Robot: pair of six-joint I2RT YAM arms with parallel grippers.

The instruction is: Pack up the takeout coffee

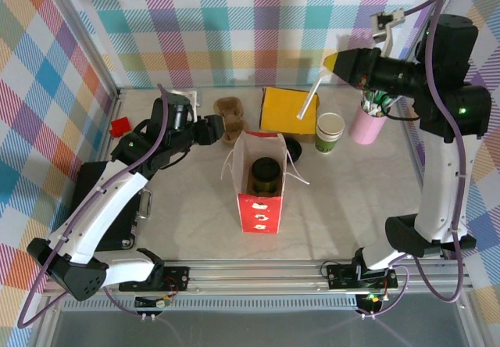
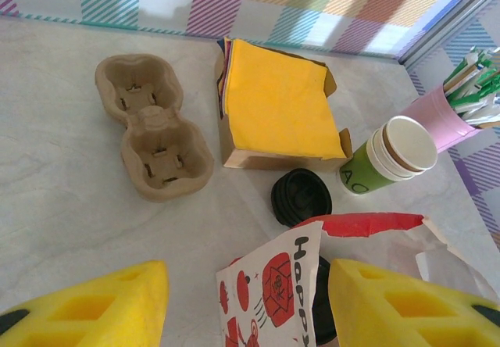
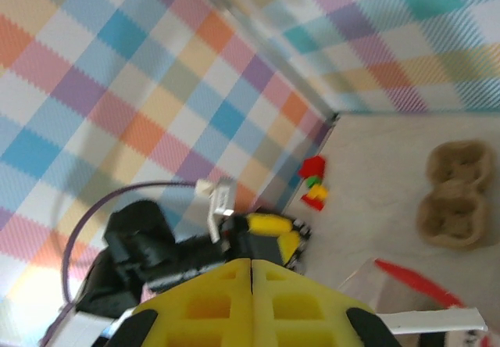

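An empty green paper cup with a cream rim, stands on the table left of the pink pen cup, apparently nested with others. A red-and-white paper bag (image 1: 258, 194) stands open mid-table with the takeout coffee, a black-lidded cup (image 1: 266, 174), inside. My left gripper (image 2: 250, 300) (image 1: 222, 131) is open at the bag's far left corner. The bag's printed flap (image 2: 273, 292) rises between its yellow fingers, touching neither. My right gripper (image 1: 332, 60) (image 3: 251, 265) hangs high above the table. It is shut on a white straw (image 1: 311, 97) that slants down over the yellow napkins.
A brown two-cup carrier (image 1: 230, 119) (image 2: 152, 124) lies at the back, left of a box of yellow napkins (image 1: 288, 111) (image 2: 277, 105). Black lids (image 2: 301, 197) (image 1: 293, 145) sit beside the bag. The pink pen cup (image 1: 367, 125) stands at the back right. Red blocks (image 1: 120, 126) lie far left.
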